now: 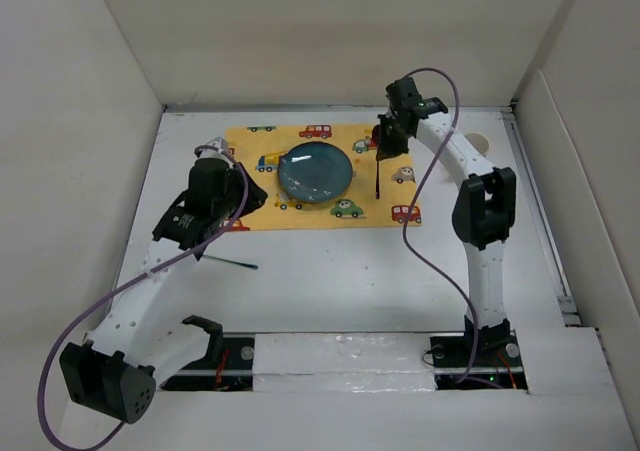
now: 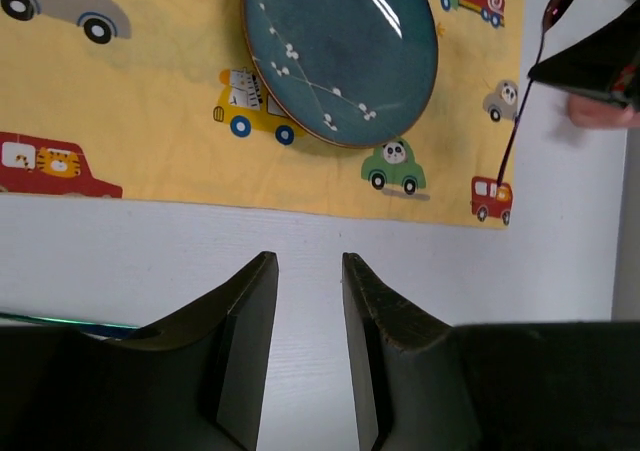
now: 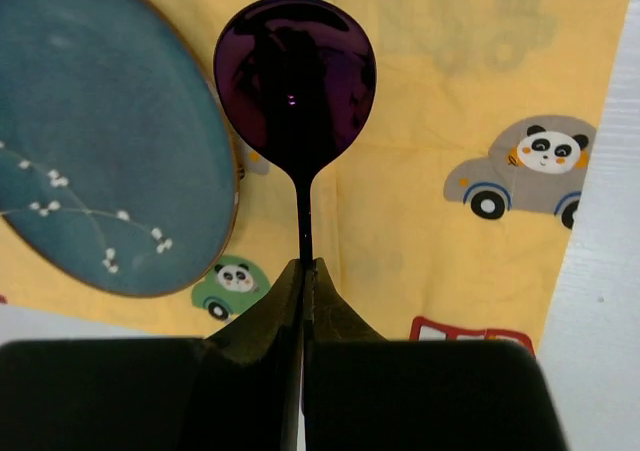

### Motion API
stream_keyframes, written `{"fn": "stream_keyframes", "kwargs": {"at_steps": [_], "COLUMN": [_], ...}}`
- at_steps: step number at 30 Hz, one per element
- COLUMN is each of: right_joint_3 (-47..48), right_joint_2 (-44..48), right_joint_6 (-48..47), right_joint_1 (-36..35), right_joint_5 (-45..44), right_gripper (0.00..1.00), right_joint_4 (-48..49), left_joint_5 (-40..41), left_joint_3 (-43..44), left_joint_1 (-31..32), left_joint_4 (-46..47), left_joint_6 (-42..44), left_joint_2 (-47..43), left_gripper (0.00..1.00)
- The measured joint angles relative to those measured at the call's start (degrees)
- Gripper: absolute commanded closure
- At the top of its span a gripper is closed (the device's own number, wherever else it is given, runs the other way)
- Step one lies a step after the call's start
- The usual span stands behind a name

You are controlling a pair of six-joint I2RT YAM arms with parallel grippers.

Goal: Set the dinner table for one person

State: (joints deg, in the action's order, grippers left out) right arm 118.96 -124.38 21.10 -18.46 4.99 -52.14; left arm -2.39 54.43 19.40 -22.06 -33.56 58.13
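Note:
The white dinner table [image 1: 330,281] carries a yellow car-print cloth [image 1: 300,211] with a blue plate [image 1: 315,171] on it. My right gripper [image 1: 390,136] is shut on the thin handle of a dark purple spoon [image 1: 377,183], close to its bowl, above the cloth just right of the plate. In the right wrist view the spoon's bowl [image 3: 295,76] sticks out past the closed gripper [image 3: 308,266]. My left gripper [image 1: 248,199] is open and empty over bare table at the cloth's near edge, as the left wrist view [image 2: 308,261] shows. The spoon [image 2: 520,121] and plate [image 2: 340,51] show there too.
A thin dark utensil [image 1: 228,262] lies on the table in front of the left gripper; its edge shows in the left wrist view [image 2: 50,321]. Cream walls [image 1: 80,171] enclose the table on three sides. A pale round object [image 1: 479,143] sits at the back right.

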Motion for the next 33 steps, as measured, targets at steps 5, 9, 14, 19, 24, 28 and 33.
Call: {"fn": "stream_keyframes", "kwargs": {"at_steps": [5, 9, 14, 19, 24, 28, 33], "right_joint_3": [2.8, 3.0, 3.9, 5.5, 5.5, 5.1, 4.3], "right_joint_2": [-6.6, -9.1, -12.1, -14.9, -15.2, -15.2, -14.2], "right_joint_6": [0.0, 0.0, 0.0, 0.1, 1.2, 2.2, 2.6], "right_joint_1": [-0.2, -1.4, -3.2, -4.1, -4.1, -4.2, -4.4], "right_joint_5": [1.0, 1.1, 1.0, -0.3, -2.5, -4.2, -3.7], "right_gripper": [1.00, 1.00, 1.00, 1.00, 0.81, 0.55, 0.35], "right_joint_4": [-0.6, -0.5, -0.2, -0.2, 0.5, 2.5, 3.8], "left_joint_5": [5.8, 9.6, 10.4, 10.6, 11.1, 12.0, 13.3], "left_joint_3": [-1.2, -4.4, -10.0, -11.8, -11.8, -11.8, -11.8], "left_joint_1": [0.0, -0.1, -1.3, -2.5, -2.5, -2.5, -2.6], "left_joint_4": [-3.5, -8.2, -12.8, -15.2, -16.2, -17.6, -18.2], "left_joint_6": [-6.6, -12.2, -17.4, -20.6, -23.8, -26.7, -30.4], "left_joint_2": [-5.4, -8.9, -9.5, -8.3, -2.1, 3.5, 6.1], "left_gripper": [0.72, 0.73, 0.72, 0.65, 0.63, 0.59, 0.52]}}
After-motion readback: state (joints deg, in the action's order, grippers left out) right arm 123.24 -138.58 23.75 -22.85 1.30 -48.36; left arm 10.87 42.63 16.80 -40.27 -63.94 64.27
